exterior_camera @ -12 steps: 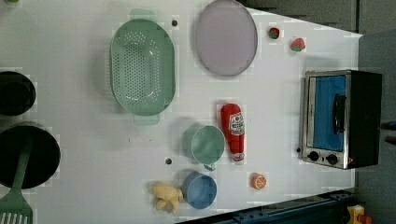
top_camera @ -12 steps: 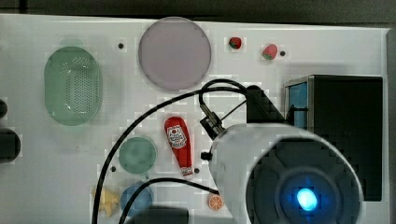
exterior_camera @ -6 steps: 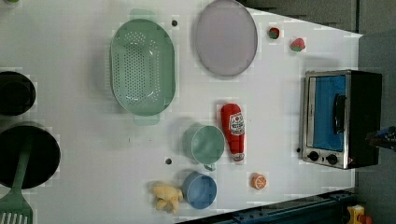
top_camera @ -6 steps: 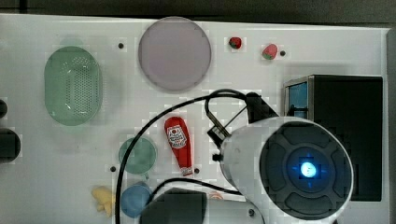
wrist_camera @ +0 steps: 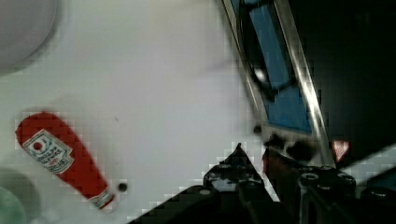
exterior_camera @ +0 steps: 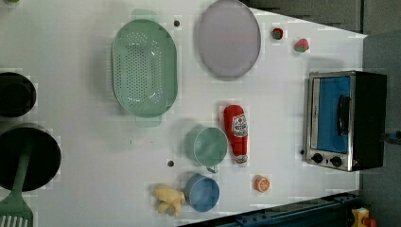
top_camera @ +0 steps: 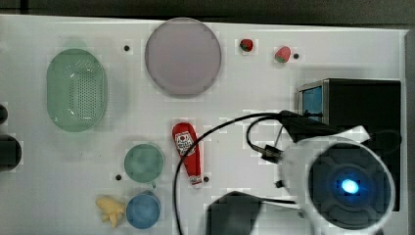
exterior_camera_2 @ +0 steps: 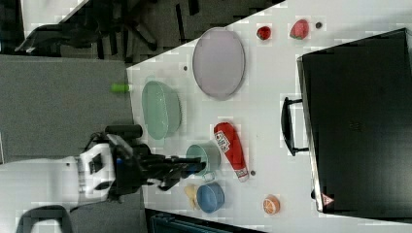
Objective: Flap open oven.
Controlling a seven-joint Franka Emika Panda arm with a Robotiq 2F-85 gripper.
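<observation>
On table's right edge, left view: oven (exterior_camera: 346, 121), door shut
gripper (wrist_camera: 254, 161): near oven's knobs, fingers nearly together, holding nothing

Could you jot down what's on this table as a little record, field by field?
oven: door shut, bar handle untouched
ketchup bottle: lying flat beside green cup
colander: green, next to purple plate
blue cup: by yellow toy
gripper: near oven's front, holding nothing
</observation>
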